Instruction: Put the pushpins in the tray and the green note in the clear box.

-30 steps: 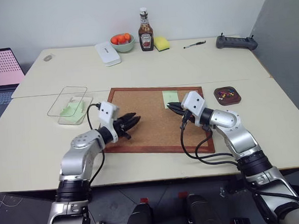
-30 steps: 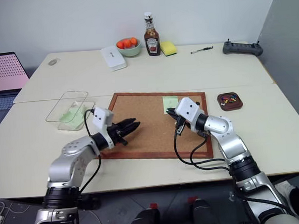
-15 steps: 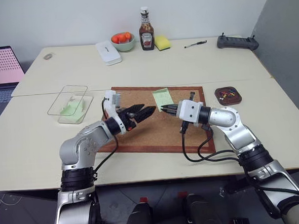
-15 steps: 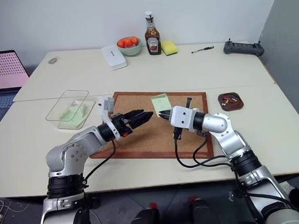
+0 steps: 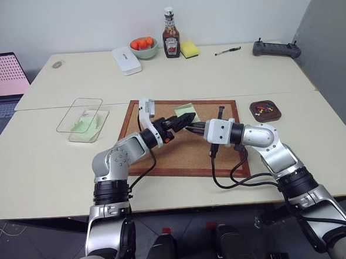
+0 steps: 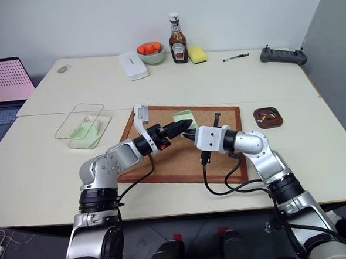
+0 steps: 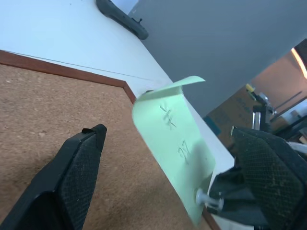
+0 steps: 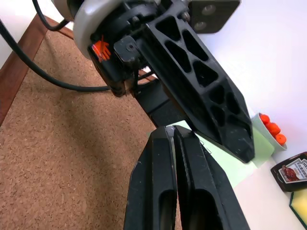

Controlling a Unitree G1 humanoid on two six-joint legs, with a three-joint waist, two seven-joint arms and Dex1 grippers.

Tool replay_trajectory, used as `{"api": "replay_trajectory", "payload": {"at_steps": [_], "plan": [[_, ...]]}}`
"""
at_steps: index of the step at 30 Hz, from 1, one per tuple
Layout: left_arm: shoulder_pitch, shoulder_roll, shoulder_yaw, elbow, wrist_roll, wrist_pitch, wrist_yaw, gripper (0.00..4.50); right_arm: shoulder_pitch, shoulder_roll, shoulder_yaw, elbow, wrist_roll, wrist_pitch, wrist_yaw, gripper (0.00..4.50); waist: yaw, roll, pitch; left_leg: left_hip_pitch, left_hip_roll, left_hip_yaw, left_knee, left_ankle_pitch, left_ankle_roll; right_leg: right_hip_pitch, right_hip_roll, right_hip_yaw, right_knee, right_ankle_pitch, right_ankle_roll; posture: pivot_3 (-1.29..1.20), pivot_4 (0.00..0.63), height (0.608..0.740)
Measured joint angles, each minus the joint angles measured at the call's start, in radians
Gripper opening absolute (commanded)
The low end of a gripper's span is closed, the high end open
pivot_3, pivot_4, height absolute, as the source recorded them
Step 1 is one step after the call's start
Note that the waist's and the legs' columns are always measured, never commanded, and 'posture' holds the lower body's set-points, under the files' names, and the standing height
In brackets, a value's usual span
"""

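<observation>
Mid-frame over the cork board [image 5: 163, 156]: right gripper [image 5: 191, 127] fingers pinched on green note [image 5: 185, 110], pin through it; left gripper [image 5: 181, 122] fingers wide around it. Pushpins [image 5: 264, 107] already in tray [image 5: 255, 114], right. Clear box [image 5: 84, 118] at left, awaiting note.

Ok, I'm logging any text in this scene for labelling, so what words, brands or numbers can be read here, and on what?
Green note: faint handwritten marks, not legible.
Ketchup bottle: a label that is too small to read.
Laptop screen: a pink dotted pattern, no readable text.
White case: no readable text.
</observation>
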Motion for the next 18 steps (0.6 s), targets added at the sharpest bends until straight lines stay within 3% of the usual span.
{"api": "replay_trajectory", "payload": {"at_steps": [9,10,11,12,18], "plan": [[0.000,-0.011,0.015,0.003,-0.027,0.018,-0.006,2.43,0.001,0.008,0.002,-0.006,-0.001,0.016,0.000,0.00,0.000,0.000,0.000,0.000,0.000,0.000,0.000,0.000,0.000,0.000,0.000,0.000,0.000,0.000,0.000,0.00,0.150,0.740],[0.000,-0.011,0.016,0.003,-0.027,0.018,-0.007,2.43,0.001,0.009,0.002,-0.006,-0.001,0.016,0.000,0.00,0.000,0.000,0.000,0.000,0.000,0.000,0.000,0.000,0.000,0.000,0.000,0.000,0.000,0.000,0.000,0.00,0.150,0.740],[0.000,-0.012,0.018,0.003,-0.030,0.018,-0.013,2.00,0.001,0.011,0.002,-0.006,-0.001,0.017,-0.001,0.00,0.000,0.000,0.000,0.000,0.000,0.000,0.000,0.000,-0.001,0.000,0.000,0.000,0.000,0.000,0.000,0.00,0.150,0.740],[0.000,-0.012,0.021,0.004,-0.034,0.020,-0.016,2.01,0.001,0.012,0.002,-0.009,-0.001,0.018,-0.001,0.00,0.001,0.000,0.000,0.000,0.000,0.000,0.000,0.000,-0.001,0.000,0.000,0.000,0.000,0.000,0.000,0.00,0.150,0.740],[0.002,-0.016,0.039,0.004,-0.072,0.043,-0.019,0.97,0.003,0.018,0.001,-0.019,0.000,0.037,-0.005,0.00,0.001,0.000,0.000,0.000,0.000,0.000,0.000,0.000,-0.001,0.000,0.000,0.000,0.000,0.000,0.000,0.00,0.150,0.740]]}}
